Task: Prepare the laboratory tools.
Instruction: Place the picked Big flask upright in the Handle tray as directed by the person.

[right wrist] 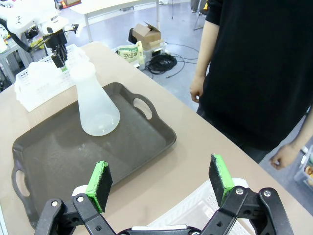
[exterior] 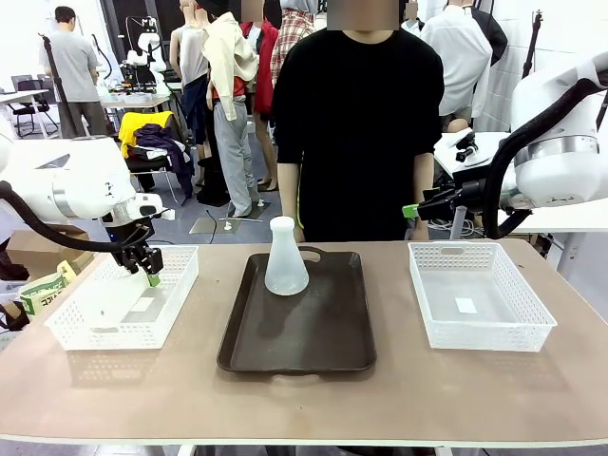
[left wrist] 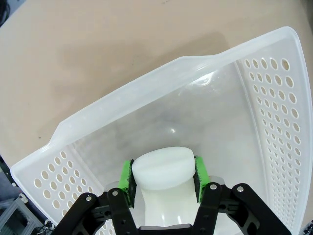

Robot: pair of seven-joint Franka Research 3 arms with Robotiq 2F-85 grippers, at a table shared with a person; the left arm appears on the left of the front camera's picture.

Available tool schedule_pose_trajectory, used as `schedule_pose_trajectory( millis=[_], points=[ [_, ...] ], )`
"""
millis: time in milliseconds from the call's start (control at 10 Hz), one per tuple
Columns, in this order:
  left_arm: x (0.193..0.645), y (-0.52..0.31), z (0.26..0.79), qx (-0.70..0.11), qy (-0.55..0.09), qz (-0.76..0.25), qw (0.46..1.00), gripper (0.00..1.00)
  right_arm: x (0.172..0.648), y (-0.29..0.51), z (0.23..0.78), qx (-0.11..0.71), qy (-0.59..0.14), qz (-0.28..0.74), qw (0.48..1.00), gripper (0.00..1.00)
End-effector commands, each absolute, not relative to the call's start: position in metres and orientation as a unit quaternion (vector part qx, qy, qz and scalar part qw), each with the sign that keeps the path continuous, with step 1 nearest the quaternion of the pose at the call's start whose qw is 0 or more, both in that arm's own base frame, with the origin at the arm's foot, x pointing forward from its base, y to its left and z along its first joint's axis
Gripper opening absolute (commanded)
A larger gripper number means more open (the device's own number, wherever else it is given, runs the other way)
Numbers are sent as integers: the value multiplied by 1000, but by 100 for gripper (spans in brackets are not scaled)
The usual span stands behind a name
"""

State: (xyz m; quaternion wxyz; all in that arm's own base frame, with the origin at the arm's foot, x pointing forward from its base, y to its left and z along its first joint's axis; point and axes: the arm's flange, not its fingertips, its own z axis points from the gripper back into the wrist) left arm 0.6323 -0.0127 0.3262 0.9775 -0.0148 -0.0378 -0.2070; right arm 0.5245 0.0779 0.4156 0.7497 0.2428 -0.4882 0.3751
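Left gripper (left wrist: 163, 177) is clamped on the neck of a frosted flask (left wrist: 164, 188), right between its green pads, inside the white basket (left wrist: 274, 112) (the one on the robot's left). Right gripper (right wrist: 161, 181) hangs with jaws spread wide, nothing in them; the second flask (right wrist: 96, 105) stands upright on the brown tray (right wrist: 54, 152) ahead of it.

Two flasks (exterior: 286, 258) (left wrist: 164, 171), two white baskets (exterior: 123, 313) (exterior: 480, 296), one brown tray (exterior: 299, 318)
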Motion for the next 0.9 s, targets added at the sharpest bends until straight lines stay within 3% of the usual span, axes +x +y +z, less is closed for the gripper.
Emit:
schedule_pose_trajectory(
  millis=[0, 700, 800],
  points=[
    [633, -12, 326, -13, -40, -214, 976, 0, 524, 77, 415, 244, -483, 375, 753, 100],
    [632, -13, 326, -15, -38, -207, 977, 0, 524, 77, 415, 244, -483, 375, 753, 100],
    [618, -21, 346, -6, -58, -219, 974, 0, 524, 77, 415, 244, -483, 375, 753, 100]
  ],
)
